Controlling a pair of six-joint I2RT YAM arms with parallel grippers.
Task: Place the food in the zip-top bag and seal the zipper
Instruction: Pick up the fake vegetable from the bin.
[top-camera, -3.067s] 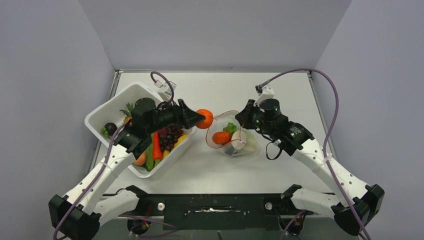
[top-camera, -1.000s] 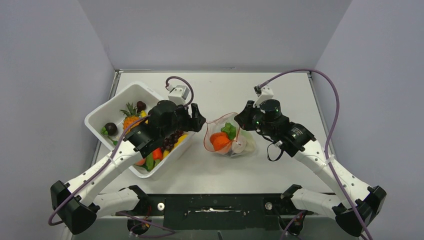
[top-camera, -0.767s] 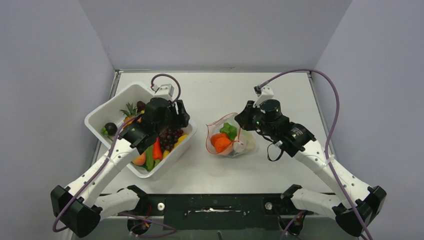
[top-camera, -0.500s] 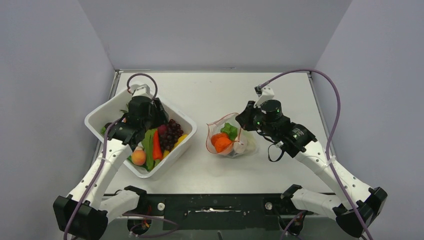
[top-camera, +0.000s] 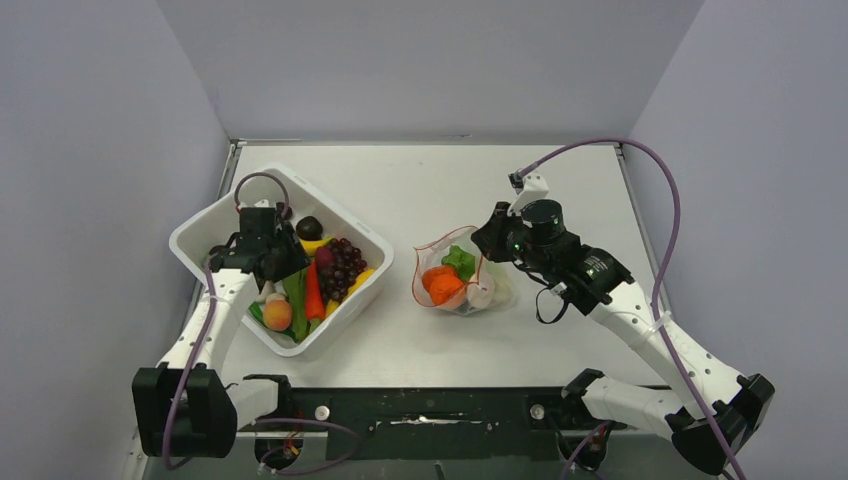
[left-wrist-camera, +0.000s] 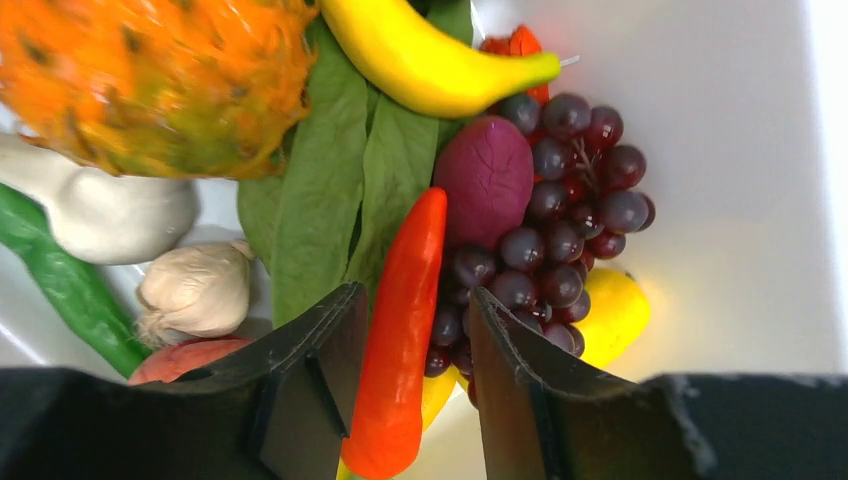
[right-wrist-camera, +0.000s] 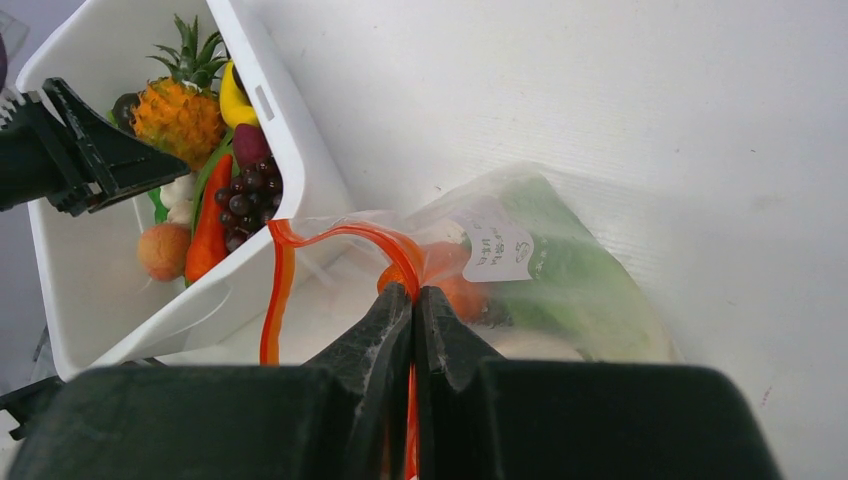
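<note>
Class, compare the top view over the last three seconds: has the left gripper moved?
Yes. The left gripper swung left, from beside the zip-top bag mouth to over the white tub, its fingers straddling the carrot.

We see a white square tub (top-camera: 219, 202) on the left part of a pale table (top-camera: 470, 180), turned so that one corner points toward the near edge. From close by, its inner wall (left-wrist-camera: 740, 150) is smooth and glossy, and its rim (right-wrist-camera: 300, 170) has a small slot. Plain grey walls (top-camera: 430, 60) close in the table on three sides. A black plate (top-camera: 430, 412) runs along the near edge.
</note>
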